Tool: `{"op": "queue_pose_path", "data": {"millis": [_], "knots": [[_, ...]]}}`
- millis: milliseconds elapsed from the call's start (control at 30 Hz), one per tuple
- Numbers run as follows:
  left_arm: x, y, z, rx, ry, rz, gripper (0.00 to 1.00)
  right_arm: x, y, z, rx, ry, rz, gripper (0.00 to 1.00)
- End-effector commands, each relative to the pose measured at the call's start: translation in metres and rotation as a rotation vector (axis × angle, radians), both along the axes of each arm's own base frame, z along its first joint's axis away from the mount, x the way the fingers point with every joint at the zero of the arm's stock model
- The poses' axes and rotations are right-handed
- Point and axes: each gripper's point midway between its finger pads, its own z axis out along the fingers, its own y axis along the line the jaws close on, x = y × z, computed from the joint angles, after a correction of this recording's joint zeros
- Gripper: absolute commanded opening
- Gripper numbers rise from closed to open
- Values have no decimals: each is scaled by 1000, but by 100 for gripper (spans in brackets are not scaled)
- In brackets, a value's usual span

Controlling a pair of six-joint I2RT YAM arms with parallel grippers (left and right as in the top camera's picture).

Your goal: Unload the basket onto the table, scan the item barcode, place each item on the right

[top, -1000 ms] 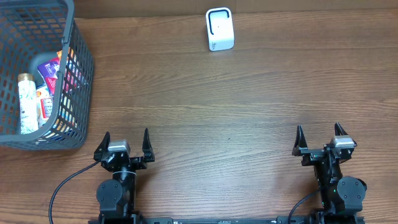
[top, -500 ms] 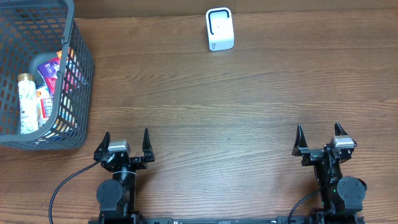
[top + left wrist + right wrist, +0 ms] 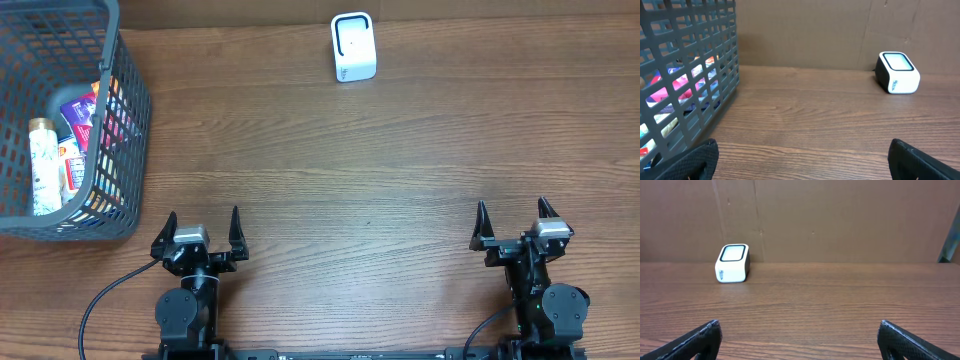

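Note:
A small white barcode scanner (image 3: 353,47) with a dark window stands at the far middle of the table, also seen as the scanner (image 3: 897,73) and the scanner (image 3: 733,263) in the wrist views. Several packaged items (image 3: 75,140) lie inside a grey mesh basket (image 3: 128,120) at the far left; which one is the item I cannot tell. My left gripper (image 3: 203,228) rests open at the near left edge, nothing between its fingers. At the near right, my right gripper (image 3: 512,222) is open and empty too. In the wrist views the left gripper (image 3: 802,156) and right gripper (image 3: 800,334) show only wood between the fingertips.
A brown cardboard wall (image 3: 840,220) runs along the table's far edge. The basket's mesh side (image 3: 690,75) rises just ahead and left of the left gripper. Bare wooden tabletop (image 3: 350,170) spans between the grippers and the scanner.

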Motion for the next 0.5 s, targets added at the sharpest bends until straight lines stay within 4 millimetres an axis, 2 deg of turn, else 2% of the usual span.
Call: {"op": "queue_pose_path", "data": {"millis": [0,467], "knots": [[0,0,1,22,-8,-4,100,0,1,-1,2,-9,2,100],[0,0,1,22,-8,-4,100,0,1,-1,2,-9,2,100]]}}
